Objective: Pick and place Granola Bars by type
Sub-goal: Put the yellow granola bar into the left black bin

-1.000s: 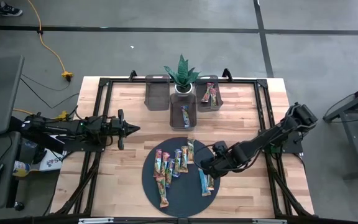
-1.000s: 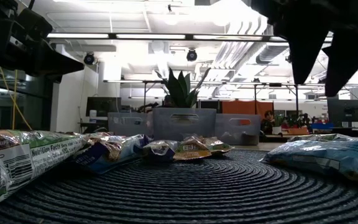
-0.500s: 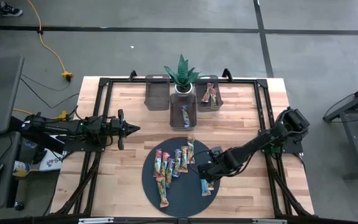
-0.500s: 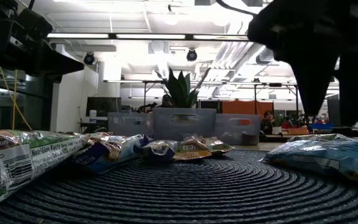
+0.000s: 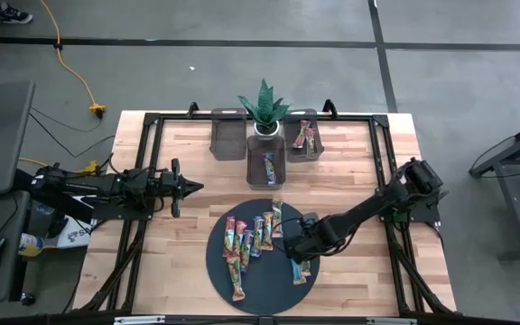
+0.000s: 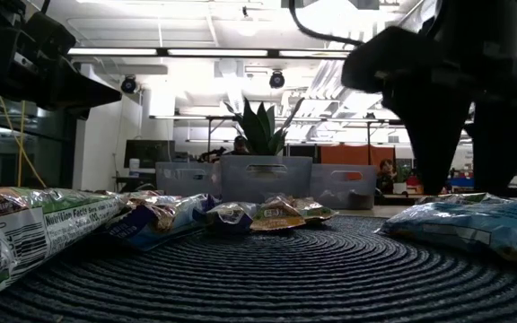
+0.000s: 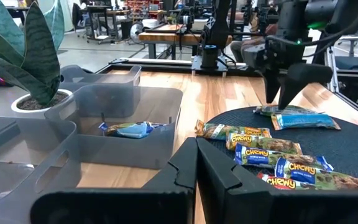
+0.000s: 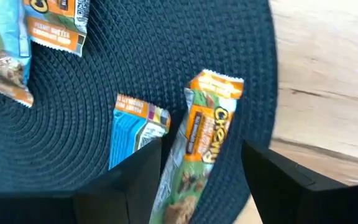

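So it's mid-pick: the right claw (image 8: 201, 180) hangs just over the dark mat (image 5: 219, 271), fingers spread wide, nothing in them. An orange-ended granola bar (image 8: 201, 140) sits right between them, a blue one (image 8: 132, 127) just beside. Next move is probably drop straight down and squeeze that one only. The left claw (image 7: 196, 168) is parked, pinched closed.
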`<action>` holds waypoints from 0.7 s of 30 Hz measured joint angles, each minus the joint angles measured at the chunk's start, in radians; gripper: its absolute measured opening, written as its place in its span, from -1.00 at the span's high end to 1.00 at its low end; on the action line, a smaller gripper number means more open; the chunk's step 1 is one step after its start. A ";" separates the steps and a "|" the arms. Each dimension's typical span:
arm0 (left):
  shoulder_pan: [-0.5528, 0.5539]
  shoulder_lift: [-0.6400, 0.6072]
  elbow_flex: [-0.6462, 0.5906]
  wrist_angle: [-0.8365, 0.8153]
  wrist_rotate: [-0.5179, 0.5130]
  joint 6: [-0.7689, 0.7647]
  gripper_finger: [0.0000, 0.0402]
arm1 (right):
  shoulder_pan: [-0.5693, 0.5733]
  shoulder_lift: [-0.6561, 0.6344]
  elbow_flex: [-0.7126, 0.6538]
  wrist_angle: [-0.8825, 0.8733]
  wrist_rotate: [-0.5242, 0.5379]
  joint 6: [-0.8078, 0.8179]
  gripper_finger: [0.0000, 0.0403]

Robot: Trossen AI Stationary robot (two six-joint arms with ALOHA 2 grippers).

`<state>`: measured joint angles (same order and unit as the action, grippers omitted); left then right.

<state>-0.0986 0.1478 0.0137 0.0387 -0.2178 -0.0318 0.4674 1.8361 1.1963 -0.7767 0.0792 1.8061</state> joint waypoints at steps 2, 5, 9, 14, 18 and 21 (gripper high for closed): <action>0.000 0.000 0.000 0.000 0.000 0.000 0.99 | -0.003 0.014 0.000 0.000 -0.011 0.000 -0.04; 0.000 0.000 0.000 0.000 0.000 0.000 0.99 | -0.003 0.030 0.000 0.000 -0.018 0.000 -0.04; 0.000 0.000 0.000 0.000 0.000 0.000 0.99 | -0.003 0.043 0.000 0.000 -0.023 0.007 -0.03; 0.000 0.000 0.000 0.000 0.000 0.000 0.99 | -0.003 0.050 0.000 0.006 -0.026 0.011 -0.03; 0.000 0.000 0.000 0.000 0.000 0.000 0.99 | -0.003 0.050 0.000 0.001 -0.029 0.019 -0.03; 0.000 0.000 0.000 0.000 0.000 0.000 0.99 | -0.003 0.050 0.000 0.001 -0.034 0.027 -0.03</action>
<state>-0.0982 0.1478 0.0136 0.0387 -0.2176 -0.0316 0.4641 1.8862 1.1961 -0.7761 0.0452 1.8330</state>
